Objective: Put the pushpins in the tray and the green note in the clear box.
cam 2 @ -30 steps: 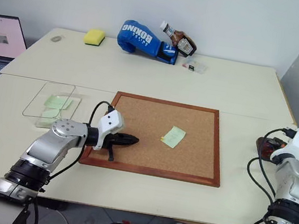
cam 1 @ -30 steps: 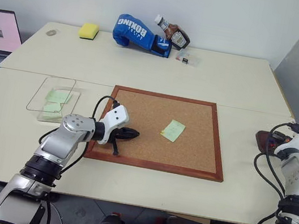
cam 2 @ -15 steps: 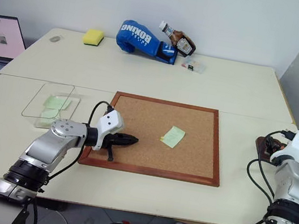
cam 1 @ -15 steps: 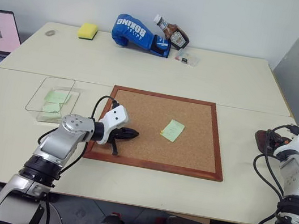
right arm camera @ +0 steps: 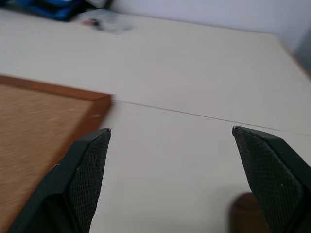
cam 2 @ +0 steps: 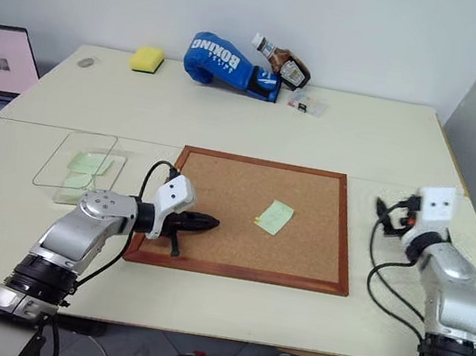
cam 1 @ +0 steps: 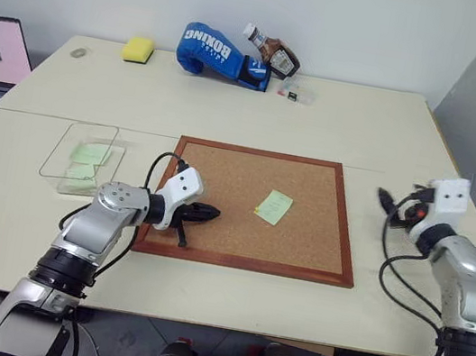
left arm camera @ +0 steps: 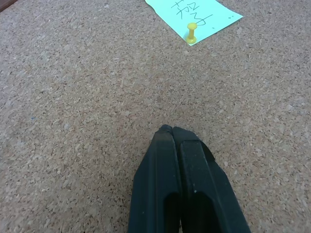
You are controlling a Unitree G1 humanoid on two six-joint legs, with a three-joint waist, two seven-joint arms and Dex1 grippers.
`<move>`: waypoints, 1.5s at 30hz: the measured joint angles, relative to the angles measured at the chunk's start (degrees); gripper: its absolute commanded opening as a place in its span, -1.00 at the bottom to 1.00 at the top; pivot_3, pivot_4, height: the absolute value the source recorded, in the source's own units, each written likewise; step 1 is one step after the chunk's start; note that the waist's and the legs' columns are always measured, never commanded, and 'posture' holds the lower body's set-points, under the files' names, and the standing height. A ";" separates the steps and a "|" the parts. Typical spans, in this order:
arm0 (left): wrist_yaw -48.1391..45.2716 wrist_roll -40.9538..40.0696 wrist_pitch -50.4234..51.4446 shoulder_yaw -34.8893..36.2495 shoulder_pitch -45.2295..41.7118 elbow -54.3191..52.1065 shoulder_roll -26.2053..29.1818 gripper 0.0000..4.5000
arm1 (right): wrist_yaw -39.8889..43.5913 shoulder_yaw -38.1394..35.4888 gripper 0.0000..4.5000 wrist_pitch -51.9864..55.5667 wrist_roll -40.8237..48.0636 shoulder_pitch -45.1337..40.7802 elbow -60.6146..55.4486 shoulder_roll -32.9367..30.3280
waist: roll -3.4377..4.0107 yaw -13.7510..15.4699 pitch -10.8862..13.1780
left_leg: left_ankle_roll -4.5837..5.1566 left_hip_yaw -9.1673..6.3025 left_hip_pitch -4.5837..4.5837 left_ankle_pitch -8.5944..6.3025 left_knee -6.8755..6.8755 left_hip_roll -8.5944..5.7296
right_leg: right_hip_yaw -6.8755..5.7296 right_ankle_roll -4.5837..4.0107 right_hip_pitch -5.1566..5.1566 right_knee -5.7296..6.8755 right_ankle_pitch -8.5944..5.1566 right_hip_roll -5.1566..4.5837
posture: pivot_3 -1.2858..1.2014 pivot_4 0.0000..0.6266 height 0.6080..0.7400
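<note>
The green note (cam 1: 274, 206) lies on the corkboard (cam 1: 222, 166), right of its middle, pinned by one yellow pushpin (left arm camera: 192, 33) near its lower edge. The pin is tiny, hard and smooth-headed, so I judge it will slip unless I pinch the stem just under the head and pull straight out. The note itself is thin, limp paper, slightly curled; once freed, a raised corner looks the best place to nip it, gently, or it may crease or tear at the pinhole.

My left gripper (cam 1: 211, 215) rests low over the board's left part, pointing toward the note but well short of it, its fingers pressed together on nothing. My right gripper (cam 1: 384, 201) hangs above the bare table just beside the board's right frame, pointing roughly level, with its jaws spread wide and empty.

The clear box (cam 1: 64, 136) sits left of the board, with green slips already inside.
</note>
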 measured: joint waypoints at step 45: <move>0.04 -0.03 0.05 1.27 2.35 -2.79 1.45 -1.00 | 12.25 25.45 -0.82 -13.38 -11.40 -10.34 16.95 19.05 | -0.04 -1.23 0.00 | 0.00 -0.04 0.05 0.00 -0.28 0.05 | -0.06 -0.05 -0.12 0.05 -0.04 0.03 | 0.03 -0.52 1.00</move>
